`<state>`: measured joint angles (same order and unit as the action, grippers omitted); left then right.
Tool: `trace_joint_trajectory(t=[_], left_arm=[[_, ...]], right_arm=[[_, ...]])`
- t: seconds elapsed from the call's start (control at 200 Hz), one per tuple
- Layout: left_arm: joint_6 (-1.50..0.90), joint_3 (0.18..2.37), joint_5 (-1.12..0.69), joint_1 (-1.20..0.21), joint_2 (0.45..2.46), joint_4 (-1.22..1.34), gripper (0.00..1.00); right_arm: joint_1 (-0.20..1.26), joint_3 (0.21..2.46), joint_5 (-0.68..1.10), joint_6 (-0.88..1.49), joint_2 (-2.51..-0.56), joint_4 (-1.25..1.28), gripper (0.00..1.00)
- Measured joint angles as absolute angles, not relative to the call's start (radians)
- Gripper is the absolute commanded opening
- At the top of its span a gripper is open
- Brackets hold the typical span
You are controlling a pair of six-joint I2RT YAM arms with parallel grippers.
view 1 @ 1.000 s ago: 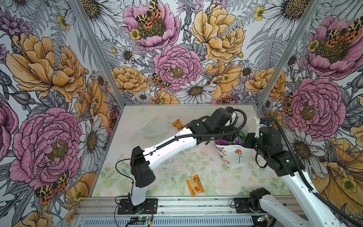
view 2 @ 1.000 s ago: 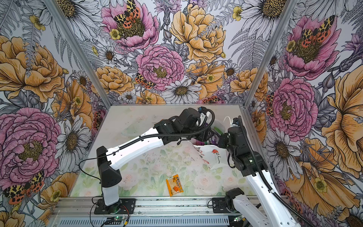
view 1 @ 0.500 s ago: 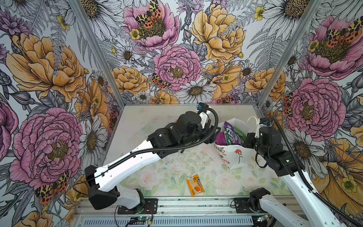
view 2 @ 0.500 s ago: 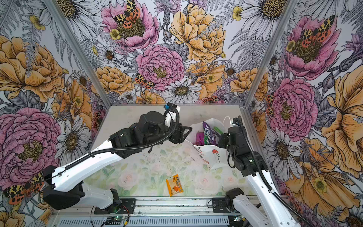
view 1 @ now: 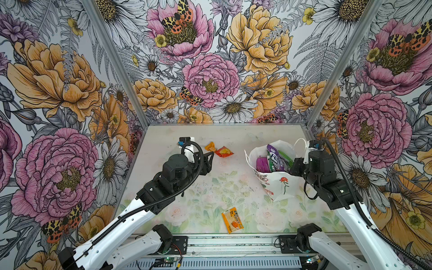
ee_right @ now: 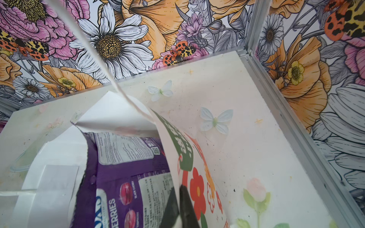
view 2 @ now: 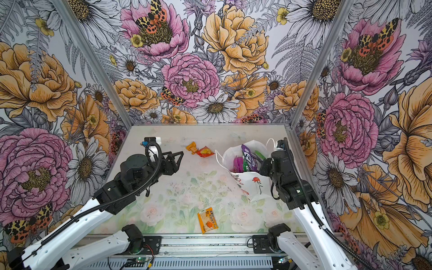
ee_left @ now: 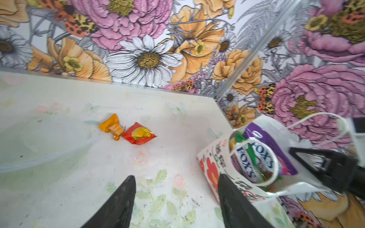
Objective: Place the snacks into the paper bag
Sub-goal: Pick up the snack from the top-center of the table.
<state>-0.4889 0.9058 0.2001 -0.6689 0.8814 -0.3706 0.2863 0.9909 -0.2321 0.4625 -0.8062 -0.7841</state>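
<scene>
White paper gift bag (view 1: 280, 187) with red rose print and thin white cord handles: stood open and tilted at the right side of the pale floral tabletop (view 1: 163, 140). Its wall is pinched near the rim by the right gripper (ee_right: 178, 205), whose jaws are clamped on the paper. Contents seen at the mouth in both top views: purple FOX'S pouch (view 1: 273, 152), magenta pouch (view 1: 261, 162), green packet (view 1: 284, 155). The left gripper (view 1: 210, 156) is held over the tabletop left of the bag, jaws spread, nothing between them. Loose on the tabletop: small orange sachet (view 1: 209, 146) and small red sachet (view 1: 224, 151) with yellow print, laid side by side toward the far edge, just beyond the left gripper. A flat orange packet (view 1: 232, 220) is laid alone near the front edge, well apart from the bag.
</scene>
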Motion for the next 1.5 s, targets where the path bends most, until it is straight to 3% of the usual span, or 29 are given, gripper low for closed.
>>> trace_joint_trajectory(t=[0.185, 0.505, 0.891, 1.166, 1.306, 1.501], left_arm=[[-0.529, 0.822, 0.044, -0.516, 1.059, -0.258, 0.75], [-0.490, 0.987, -0.095, -0.499, 1.538, -0.121, 0.78], [-0.302, 1.344, 0.046, -0.550, 1.913, -0.209, 0.78], [-0.163, 1.466, 0.128, -0.581, 2.067, -0.321, 0.78], [-0.122, 1.515, 0.159, -0.590, 2.121, -0.356, 0.72], [-0.091, 1.569, 0.211, -0.603, 2.162, -0.398, 0.51]], right_arm=[[0.286, 0.990, -0.232, 0.463, -0.806, -0.783, 0.00], [0.286, 0.989, -0.232, 0.463, -0.806, -0.781, 0.00], [0.280, 0.987, -0.232, 0.463, -0.806, -0.780, 0.00], [0.280, 0.986, -0.232, 0.462, -0.806, -0.779, 0.00], [0.280, 0.986, -0.232, 0.463, -0.806, -0.779, 0.00], [0.280, 0.986, -0.231, 0.462, -0.806, -0.777, 0.00]])
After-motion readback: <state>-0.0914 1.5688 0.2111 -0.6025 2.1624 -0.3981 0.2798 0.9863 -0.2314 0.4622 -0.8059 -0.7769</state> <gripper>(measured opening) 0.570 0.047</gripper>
